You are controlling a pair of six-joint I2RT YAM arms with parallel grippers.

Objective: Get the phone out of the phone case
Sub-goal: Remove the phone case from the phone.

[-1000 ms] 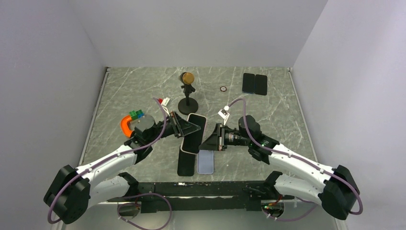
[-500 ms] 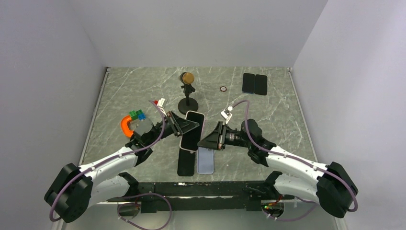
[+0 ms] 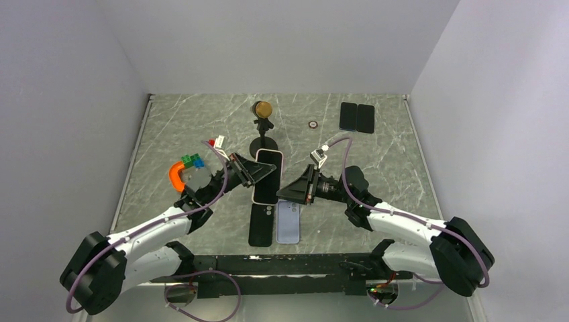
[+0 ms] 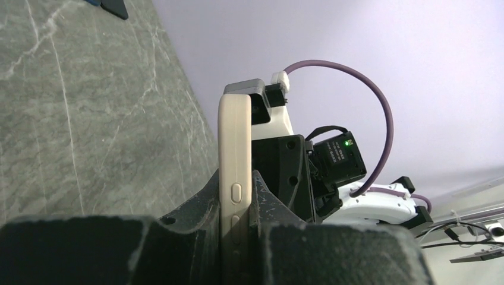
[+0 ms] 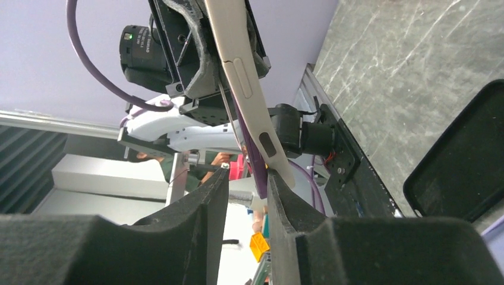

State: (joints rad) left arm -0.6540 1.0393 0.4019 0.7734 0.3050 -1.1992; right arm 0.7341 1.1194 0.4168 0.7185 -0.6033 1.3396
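The phone in its cream case [image 3: 267, 176] is held above the table, screen up. My left gripper [image 3: 263, 176] is shut on the case's left edge. In the left wrist view the case [image 4: 235, 136] stands edge-on, clamped between the jaws of the left gripper [image 4: 235, 178], side buttons showing. My right gripper [image 3: 282, 194] is at the case's near right corner. In the right wrist view the right gripper [image 5: 248, 175] is open, a gap between its fingers, with the case's end [image 5: 279, 166] at the right fingertip. A purple strip [image 5: 254, 163] lies along the case there.
A black phone [image 3: 260, 225] and a blue phone [image 3: 288, 225] lie side by side on the table under the grippers. A black stand with a gold disc [image 3: 262, 127] is behind. Two dark phones [image 3: 356, 117] lie far right. An orange clamp [image 3: 176, 176] and bricks [image 3: 193, 161] lie left.
The left gripper has carried the cased phone up and toward the back. The right gripper has followed to its near corner. More of the two phones on the table shows.
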